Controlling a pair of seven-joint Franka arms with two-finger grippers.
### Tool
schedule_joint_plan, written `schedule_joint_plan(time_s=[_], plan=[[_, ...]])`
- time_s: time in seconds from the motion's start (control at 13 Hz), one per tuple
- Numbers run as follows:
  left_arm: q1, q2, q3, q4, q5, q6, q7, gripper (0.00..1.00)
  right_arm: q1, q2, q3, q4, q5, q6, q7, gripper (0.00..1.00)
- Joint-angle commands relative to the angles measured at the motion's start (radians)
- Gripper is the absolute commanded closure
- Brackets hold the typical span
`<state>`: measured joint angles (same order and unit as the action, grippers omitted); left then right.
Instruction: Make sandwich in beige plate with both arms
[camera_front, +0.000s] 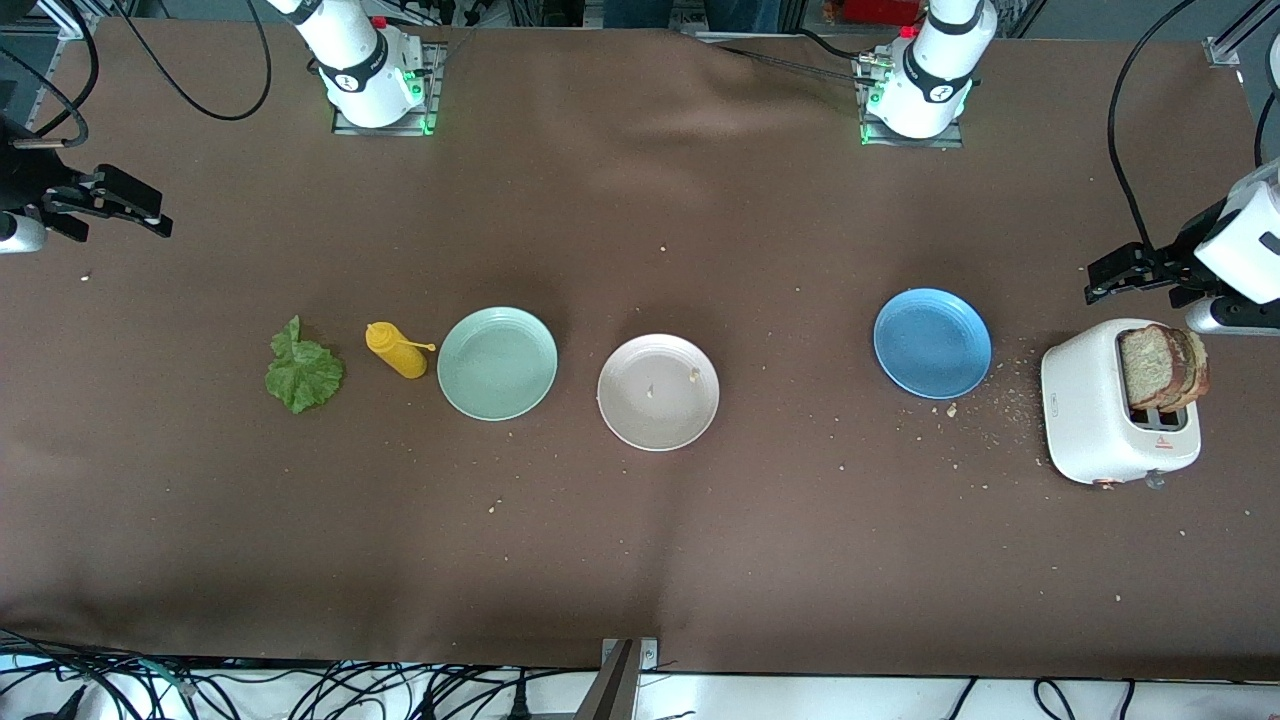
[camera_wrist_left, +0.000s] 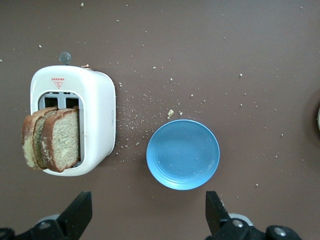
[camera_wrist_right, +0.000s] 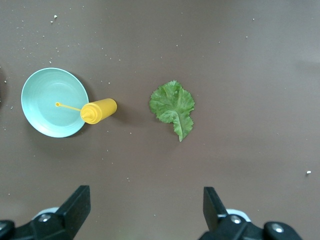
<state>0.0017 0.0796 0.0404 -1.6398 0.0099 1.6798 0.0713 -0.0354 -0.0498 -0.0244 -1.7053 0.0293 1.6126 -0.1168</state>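
- Both arms are showing only in part in the front view: the left gripper (camera_front: 1100, 285) is coming in from the frame edge at the left arm's end of the table, and the right gripper (camera_front: 150, 215) from the edge at the right arm's end.
- The left gripper is hanging with fingers spread and nothing between them, over the cloth near the toaster (camera_front: 1115, 420); the right gripper, likewise spread and holding nothing, is hanging over bare cloth.
- Two toast slices (camera_front: 1160, 368) are sticking up out of the toaster's slots, their lower parts hidden inside.
- The beige plate (camera_front: 657, 392) is sitting mid-table with only a few crumbs on it, between the mint-green plate (camera_front: 497, 363) and the blue plate (camera_front: 932, 343).
- The lettuce leaf (camera_front: 303, 372) is lying flat toward the right arm's end, the yellow squeeze bottle (camera_front: 397, 350) standing between it and the mint-green plate.
- Crumbs (camera_front: 985, 395) are lying scattered between toaster and blue plate.
- The left wrist view is showing only toaster, toast and blue plate; the right wrist view only leaf, bottle and mint-green plate.
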Motion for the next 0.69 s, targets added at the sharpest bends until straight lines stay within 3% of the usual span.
schedule_joint_plan(time_s=[0.0,0.62], plan=[[0.014,0.012,-0.01,0.018,-0.014,-0.012,0.035,0.0,-0.003,0.004,0.003,0.012,0.004,-0.003,0.005,0.0],[0.014,0.023,-0.008,0.018,-0.018,-0.009,0.033,0.0,-0.001,0.036,0.004,0.035,0.009,-0.117,-0.001,0.0]])
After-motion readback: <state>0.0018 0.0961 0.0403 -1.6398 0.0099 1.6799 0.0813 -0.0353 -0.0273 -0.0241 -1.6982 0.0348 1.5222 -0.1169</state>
